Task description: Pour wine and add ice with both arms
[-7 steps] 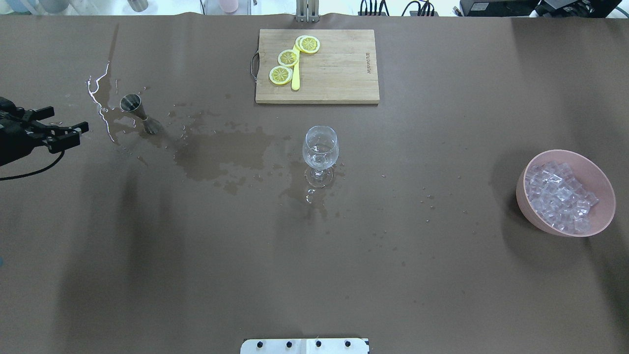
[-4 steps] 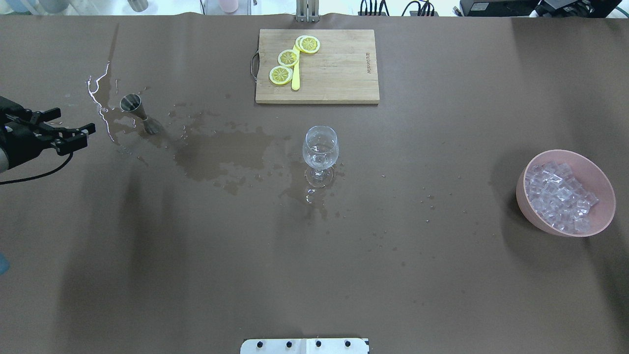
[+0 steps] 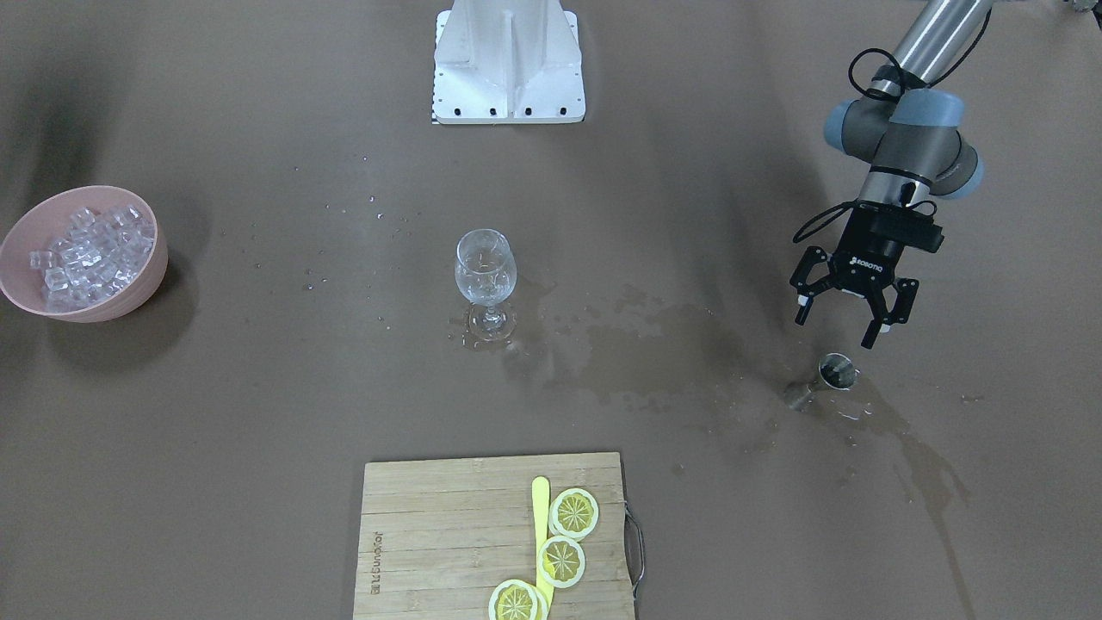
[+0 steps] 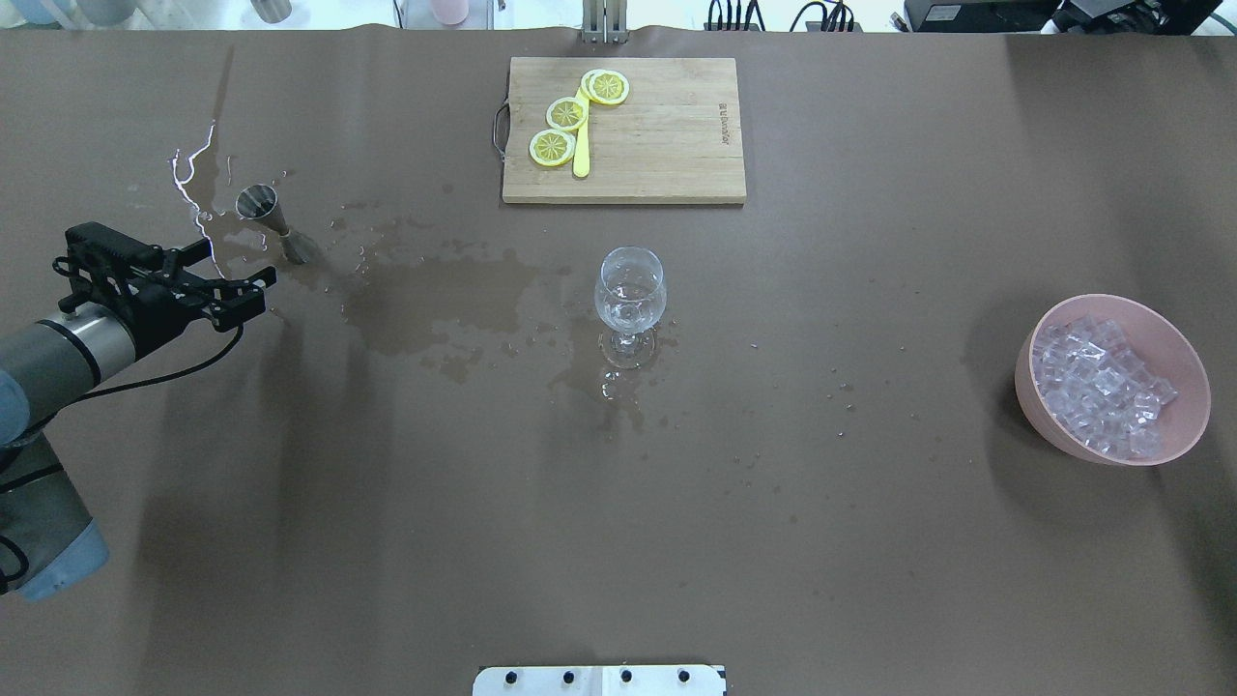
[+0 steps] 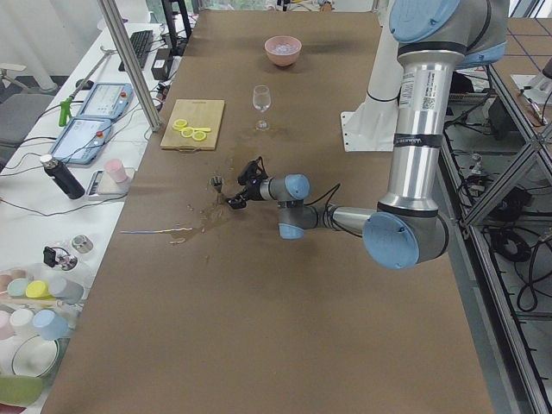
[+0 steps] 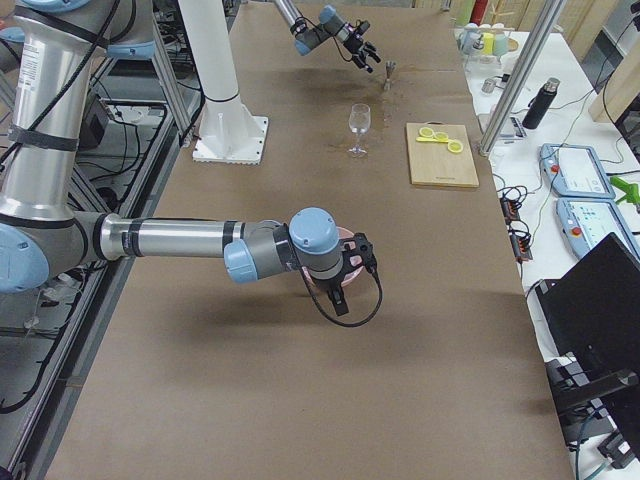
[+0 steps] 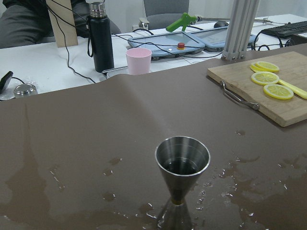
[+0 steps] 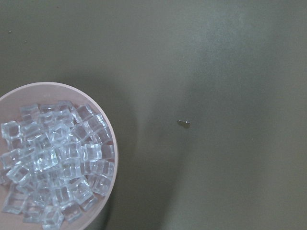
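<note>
A steel jigger stands at the table's left, amid spilled clear liquid; the left wrist view shows the jigger close ahead with a little liquid inside. My left gripper is open and empty, hovering just short of the jigger; it also shows in the front view. A clear stemmed glass stands mid-table with a little clear wine in it. Ice cubes fill a pink bowl at the right. My right gripper hangs above that bowl; it is open. The ice shows below it.
A wooden cutting board with lemon slices and a yellow tool lies at the far edge. The white pedestal stands at the near edge. Droplets are scattered around the glass foot.
My left arm has swung right, farther into the overhead view, bringing the open gripper close to the jigger. The glass, bowl and board have not moved.
</note>
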